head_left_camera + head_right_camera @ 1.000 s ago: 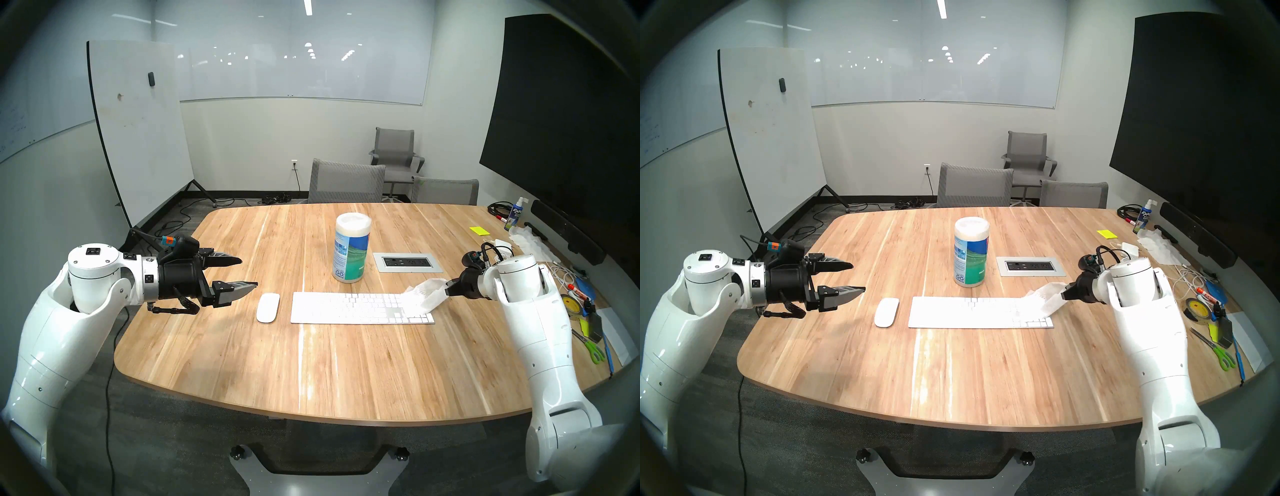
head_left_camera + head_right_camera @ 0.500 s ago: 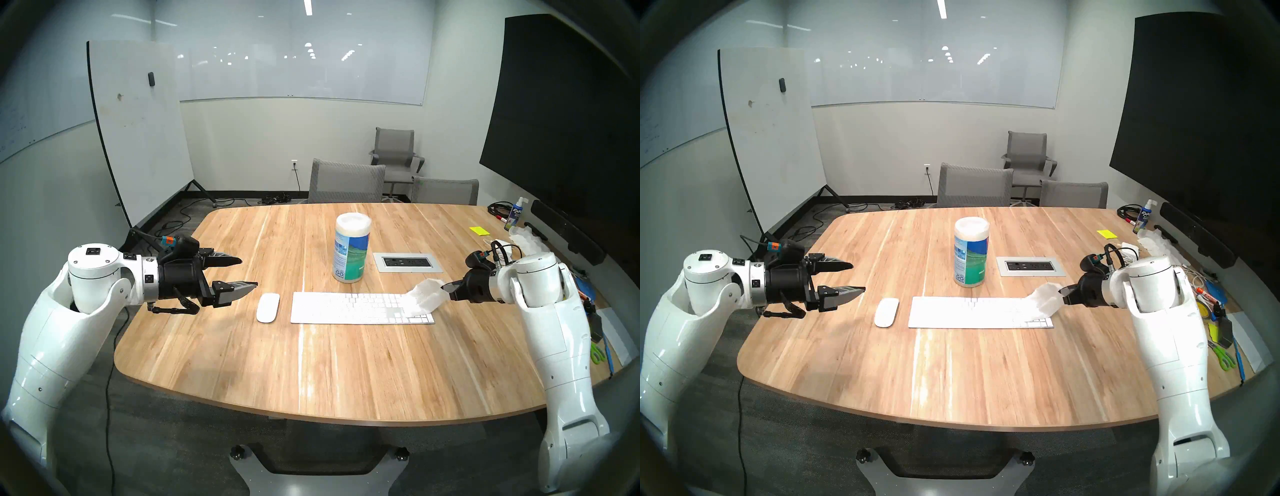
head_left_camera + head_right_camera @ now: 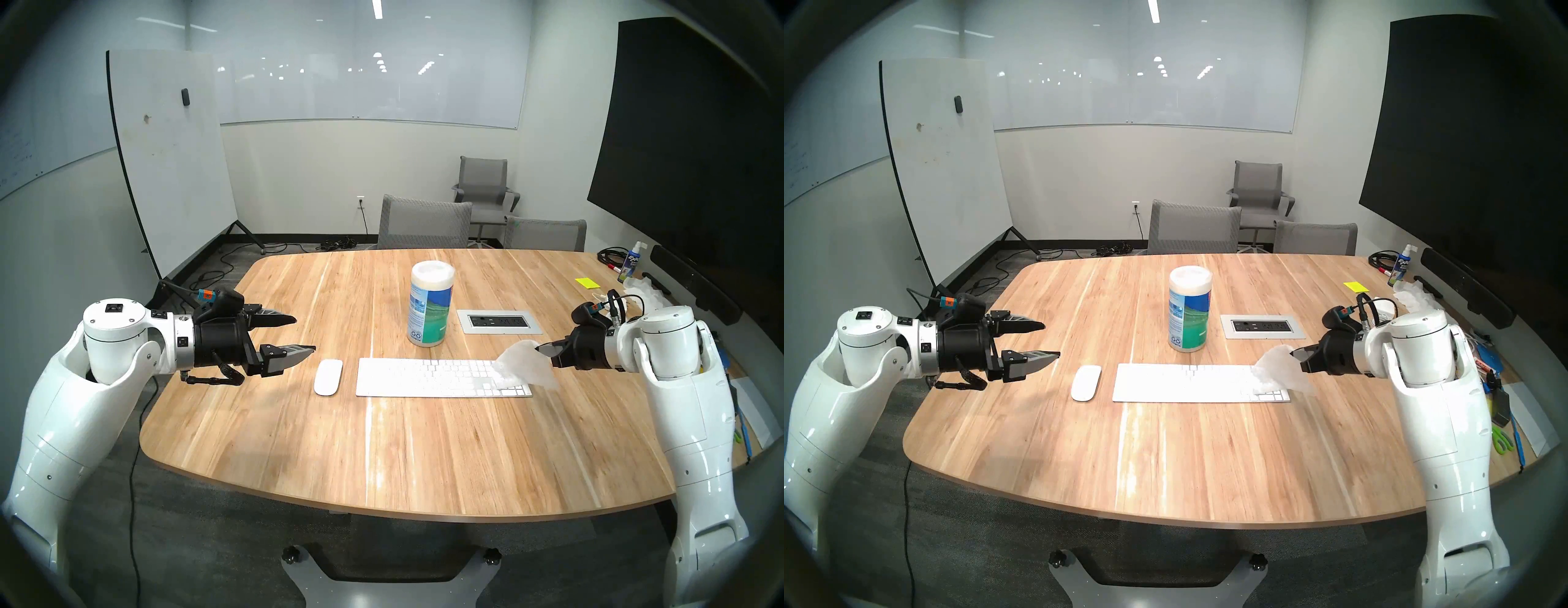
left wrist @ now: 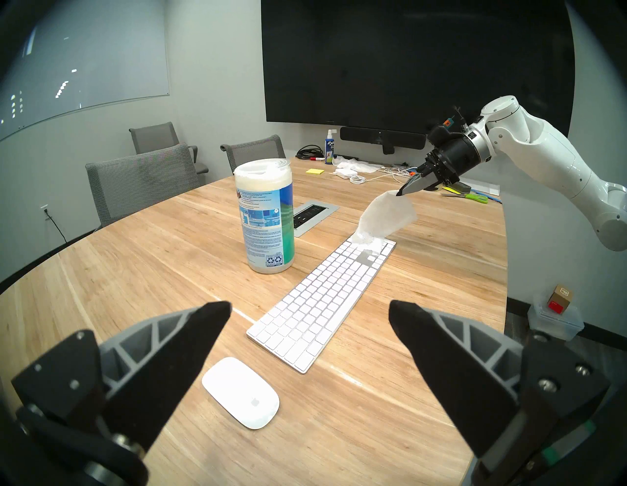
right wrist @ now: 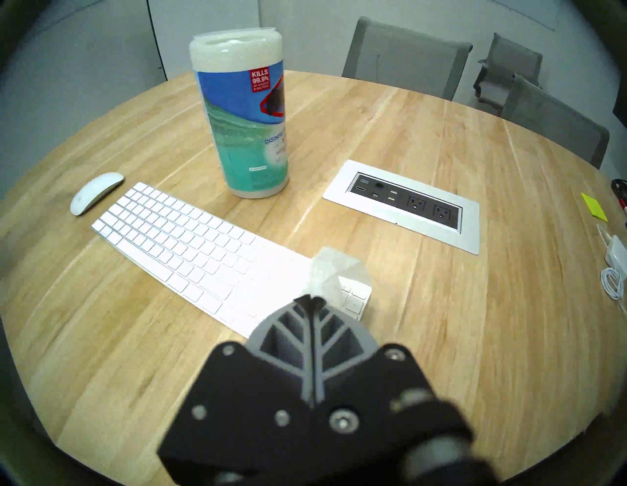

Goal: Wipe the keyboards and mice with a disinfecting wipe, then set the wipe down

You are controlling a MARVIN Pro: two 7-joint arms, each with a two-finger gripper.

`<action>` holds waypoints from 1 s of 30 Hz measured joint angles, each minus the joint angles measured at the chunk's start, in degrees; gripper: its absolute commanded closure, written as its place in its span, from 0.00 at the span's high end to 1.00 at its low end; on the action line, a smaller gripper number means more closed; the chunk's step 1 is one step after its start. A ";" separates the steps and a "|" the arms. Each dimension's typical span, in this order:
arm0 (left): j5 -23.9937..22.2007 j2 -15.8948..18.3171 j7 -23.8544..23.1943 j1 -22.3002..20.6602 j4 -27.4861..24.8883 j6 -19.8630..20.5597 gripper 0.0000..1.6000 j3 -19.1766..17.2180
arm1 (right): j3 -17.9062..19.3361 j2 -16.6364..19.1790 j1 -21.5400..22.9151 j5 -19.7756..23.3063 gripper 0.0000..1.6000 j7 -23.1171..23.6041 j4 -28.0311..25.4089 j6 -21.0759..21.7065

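Hanging from the right gripper (image 3: 539,349) clamped on it, thin semi-sheer wipe (image 3: 524,366) brushing slim white keyboard (image 3: 432,377) at its right end, smooth oval mouse (image 3: 328,377) beside, left gripper (image 3: 303,333) spread apart over the wooden desk (image 3: 424,446).

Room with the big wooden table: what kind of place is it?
Most likely an office meeting room. It has a big table, gray office chairs, a whiteboard and a large dark wall screen.

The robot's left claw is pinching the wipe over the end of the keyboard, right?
Not quite. It is the right claw that pinches the wipe over the end of the keyboard. The left wrist view shows it; the left claw hangs open and empty.
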 measured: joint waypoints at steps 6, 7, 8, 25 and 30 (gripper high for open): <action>0.00 0.00 0.00 0.00 0.00 0.00 1.00 0.00 | -1.79 -1.02 0.35 1.82 0.00 -0.83 -1.13 0.84; 0.00 0.00 0.00 0.00 0.00 0.00 1.00 0.00 | -2.12 -1.19 0.41 2.21 0.00 -1.04 -1.41 1.04; 0.00 0.00 0.00 0.00 0.00 0.00 1.00 0.00 | -2.27 -1.28 0.43 2.42 0.00 -1.15 -1.58 1.14; 0.00 0.02 -0.03 -0.01 0.00 0.00 1.00 0.01 | -4.89 -2.17 1.01 9.46 0.00 -3.51 -4.88 3.27; 0.00 0.54 -0.90 -0.68 0.55 0.12 1.00 0.47 | -5.52 -1.91 1.20 11.23 0.00 -3.52 -5.65 3.28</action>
